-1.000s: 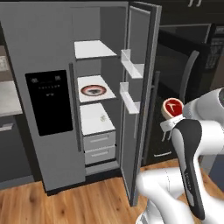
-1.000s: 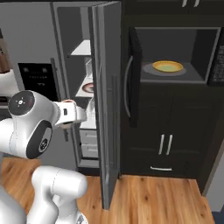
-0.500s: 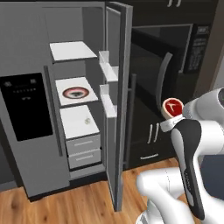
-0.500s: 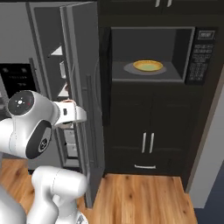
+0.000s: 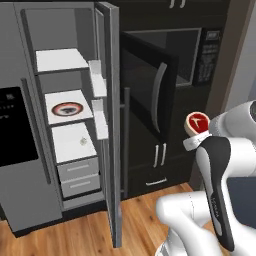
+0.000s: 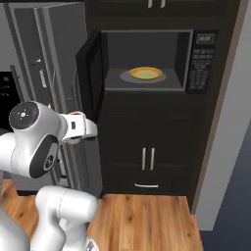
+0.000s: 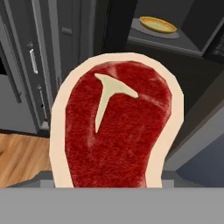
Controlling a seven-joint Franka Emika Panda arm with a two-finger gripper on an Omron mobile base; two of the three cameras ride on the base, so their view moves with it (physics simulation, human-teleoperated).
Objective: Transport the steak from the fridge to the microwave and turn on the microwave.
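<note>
- Left base view: the whole picture has slid left since the earlier frame, so the base drove; the fridge (image 5: 55, 125) stands open at left, a dark round plate (image 5: 68, 108) on its shelf. The steak (image 5: 198, 123) sits at the arm's end, as before.
- Right base view: the microwave (image 6: 147, 61) is now near centre, door open, a yellow plate (image 6: 145, 73) inside; wood floor (image 6: 147, 215) below.
- Hand view: the gripper (image 7: 116, 186) grasps the steak (image 7: 113, 127), its fingers hidden behind the meat.

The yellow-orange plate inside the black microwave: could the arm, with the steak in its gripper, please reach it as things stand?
Probably yes. The black microwave has its door swung open, nothing stands before the yellow-orange plate, and the gripper holds the round red steak facing that opening, though apart from it.
</note>
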